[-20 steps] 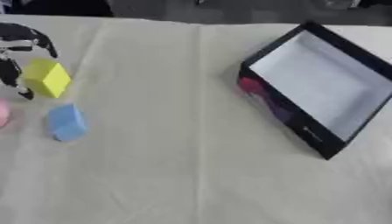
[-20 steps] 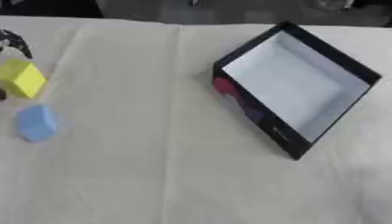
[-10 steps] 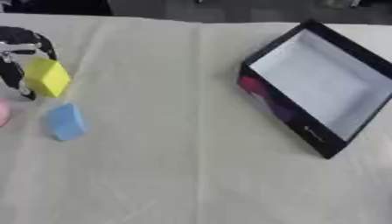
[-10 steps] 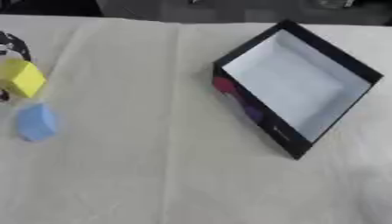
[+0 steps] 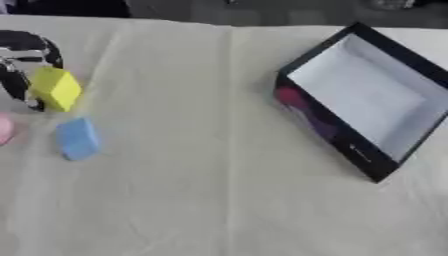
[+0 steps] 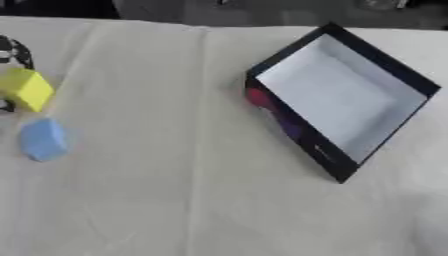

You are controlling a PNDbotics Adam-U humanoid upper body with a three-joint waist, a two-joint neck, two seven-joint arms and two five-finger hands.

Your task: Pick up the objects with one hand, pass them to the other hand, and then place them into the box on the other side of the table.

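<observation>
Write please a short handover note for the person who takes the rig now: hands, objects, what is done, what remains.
Left hand: at the table's left edge, fingers curled around the yellow block.
Right hand: not in view.
Blue block: on the cloth just below the yellow one. A pink object shows at the left edge.
Box: on the right side, nothing visible inside.
Done: nothing boxed yet.
Left: lift yellow, pass to the right hand, box it; then the others.

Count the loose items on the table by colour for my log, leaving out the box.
Yellow: 1, the yellow block inside the left hand
Blue: 1, the blue block
Pink: 1, the pink object at the left edge
Total: 3
</observation>
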